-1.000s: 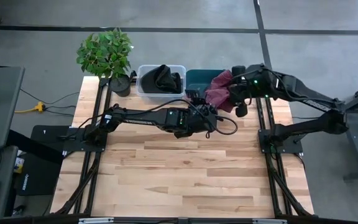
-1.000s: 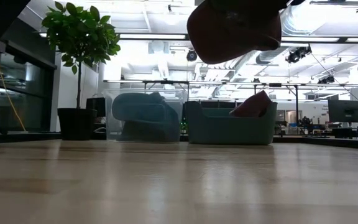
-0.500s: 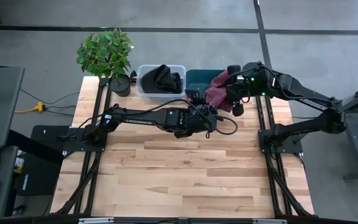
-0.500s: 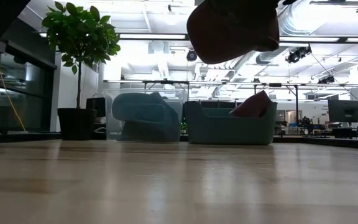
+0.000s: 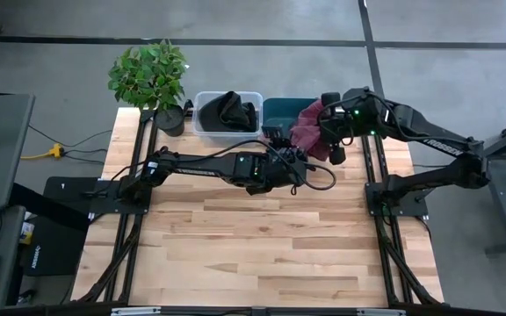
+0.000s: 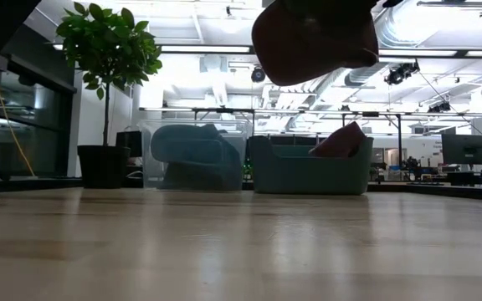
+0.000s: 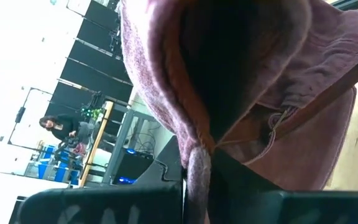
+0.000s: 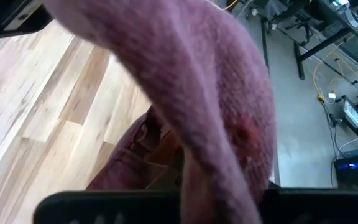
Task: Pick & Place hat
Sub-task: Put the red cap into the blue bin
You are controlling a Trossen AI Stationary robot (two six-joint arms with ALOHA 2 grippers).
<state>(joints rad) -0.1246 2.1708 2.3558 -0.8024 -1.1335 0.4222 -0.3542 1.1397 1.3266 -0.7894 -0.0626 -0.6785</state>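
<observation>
The maroon knitted fabric hat [image 5: 309, 130] hangs in the upper centre of the high view, above the table's far edge beside the teal plastic bin [image 5: 281, 111]. In the low view the hat [image 6: 315, 40] is suspended well clear of the light wooden slat table [image 6: 241, 251], whose near area lies open. The left gripper [image 5: 300, 167], arm stretched across the table, is clamped on the hat's fabric. The right gripper [image 5: 327, 133], arm bent inward from the right, is likewise closed on the hat. A clear plastic bin [image 5: 202, 118] holding dark cloth stands left of the teal bin.
</observation>
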